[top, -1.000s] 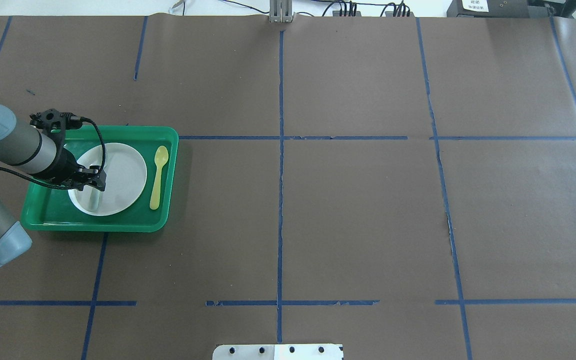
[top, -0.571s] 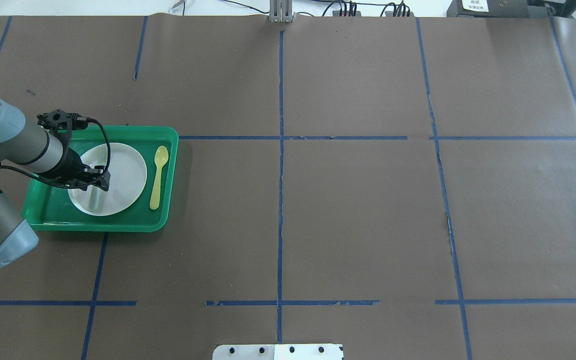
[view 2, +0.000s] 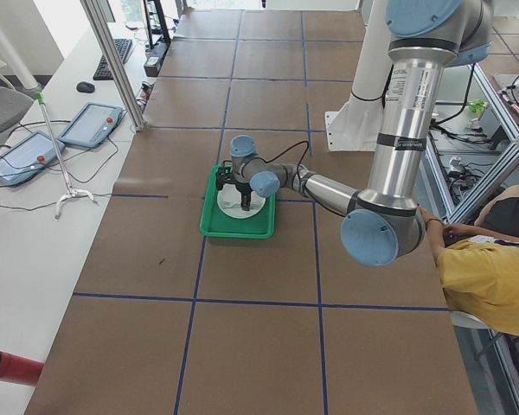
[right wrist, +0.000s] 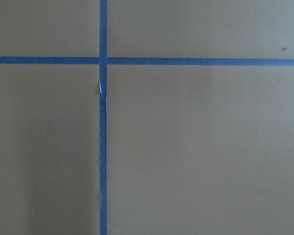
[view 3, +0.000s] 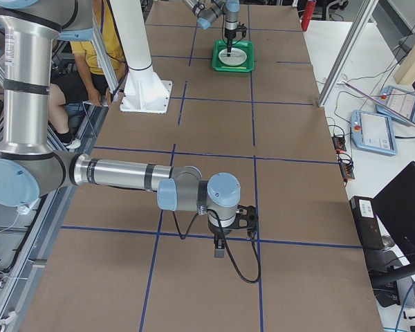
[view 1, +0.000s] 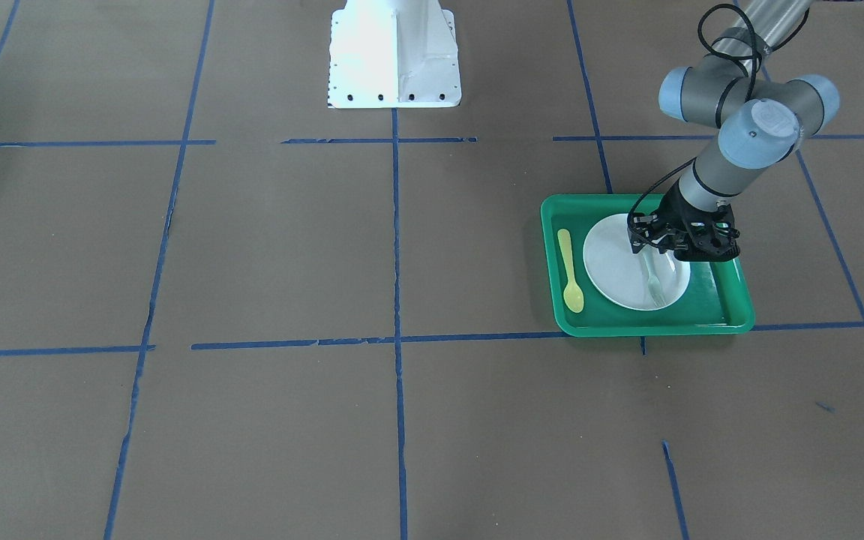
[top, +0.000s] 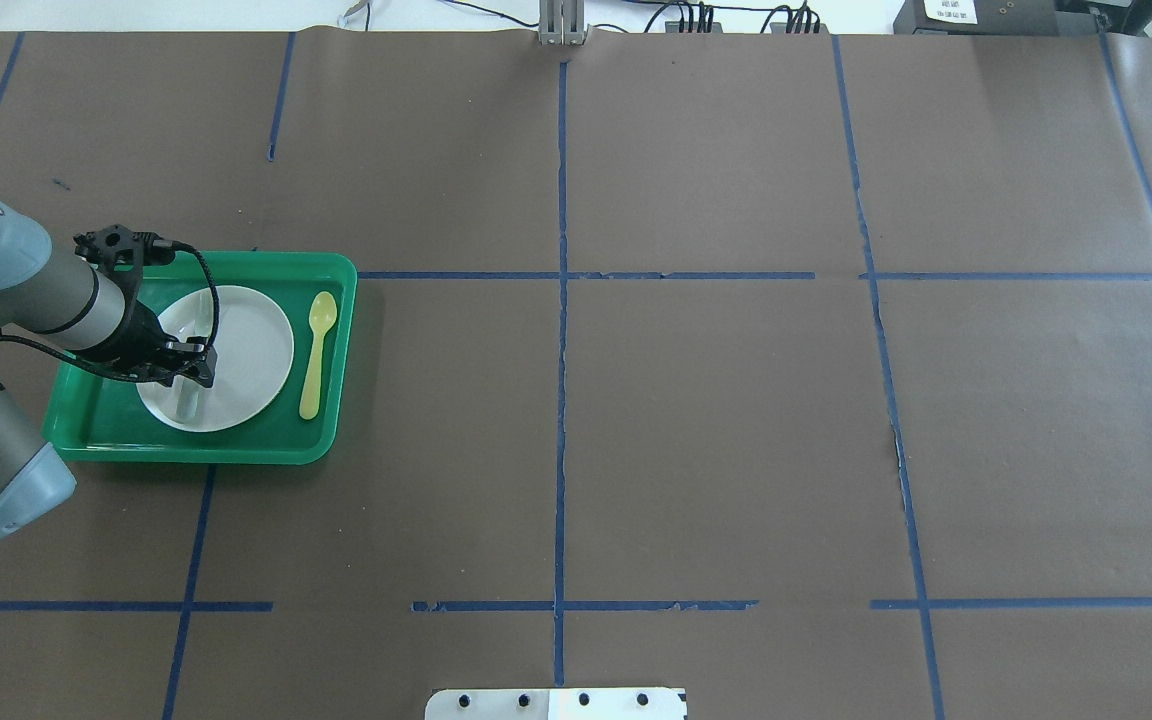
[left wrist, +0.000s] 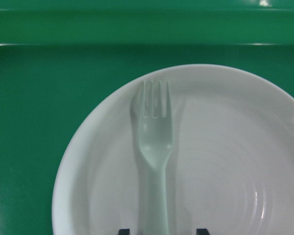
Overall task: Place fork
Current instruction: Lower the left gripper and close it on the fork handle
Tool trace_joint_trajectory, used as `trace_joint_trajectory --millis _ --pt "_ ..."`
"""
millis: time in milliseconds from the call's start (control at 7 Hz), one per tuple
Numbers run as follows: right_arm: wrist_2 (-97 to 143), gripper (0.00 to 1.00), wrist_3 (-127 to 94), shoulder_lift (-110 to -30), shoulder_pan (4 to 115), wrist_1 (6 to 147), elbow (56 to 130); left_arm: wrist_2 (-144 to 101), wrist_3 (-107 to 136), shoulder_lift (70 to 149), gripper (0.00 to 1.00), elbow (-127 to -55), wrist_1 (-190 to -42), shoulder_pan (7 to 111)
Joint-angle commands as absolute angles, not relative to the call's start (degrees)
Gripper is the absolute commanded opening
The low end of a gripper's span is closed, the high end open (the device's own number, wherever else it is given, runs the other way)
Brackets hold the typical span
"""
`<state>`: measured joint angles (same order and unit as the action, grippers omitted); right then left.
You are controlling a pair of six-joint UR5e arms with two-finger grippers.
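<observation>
The pale whitish fork [left wrist: 154,142] lies flat on the white plate [left wrist: 235,161] inside the green tray [top: 266,445], near the plate's left side in the overhead view [top: 187,402]. My left gripper [top: 194,372] hangs over the fork's handle. In the left wrist view its two fingertips stand apart on either side of the handle without touching it, so it is open. The fork also shows on the plate in the front view [view 1: 654,286]. My right gripper [view 3: 219,252] shows only in the right side view, far from the tray, and I cannot tell its state.
A yellow spoon [top: 316,355] lies in the tray to the right of the plate [top: 251,350]. The brown table cover carries blue tape lines. The white robot base [view 1: 393,52] stands at the table's middle edge.
The left arm's elbow and wrist shifted slightly. The gripper stays over the plate and the fork lies in the same place.
</observation>
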<state>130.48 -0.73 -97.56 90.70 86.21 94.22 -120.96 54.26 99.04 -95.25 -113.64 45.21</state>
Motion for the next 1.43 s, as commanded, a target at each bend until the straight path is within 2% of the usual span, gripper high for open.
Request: trace_joint_trajectory --millis 0,143,429,1000,1143,1286 --pt "130.43 1.00 -0.79 -97.56 90.70 86.22 94.22 -121.03 54.23 98.96 0.53 -95.19 -113.56 45.18" --pt "130.52 1.00 -0.70 -97.56 90.70 86.22 94.22 -121.03 54.23 98.96 0.53 -95.10 -113.55 45.18" --pt "130.52 1.00 -0.79 -97.56 90.70 86.22 94.22 -121.11 54.23 98.96 0.36 -94.83 -113.55 45.09" --pt "130.43 1.00 -0.79 -97.56 90.70 86.13 94.22 -121.29 54.23 98.88 0.34 -94.75 -113.47 45.09" --pt "130.52 1.00 -0.79 -97.56 90.70 86.22 94.22 -121.38 54.32 98.88 0.20 -94.83 -113.38 45.09" --pt "130.52 1.00 -0.79 -97.56 90.70 86.22 94.22 -121.46 54.40 98.79 0.00 -94.92 -113.29 45.09"
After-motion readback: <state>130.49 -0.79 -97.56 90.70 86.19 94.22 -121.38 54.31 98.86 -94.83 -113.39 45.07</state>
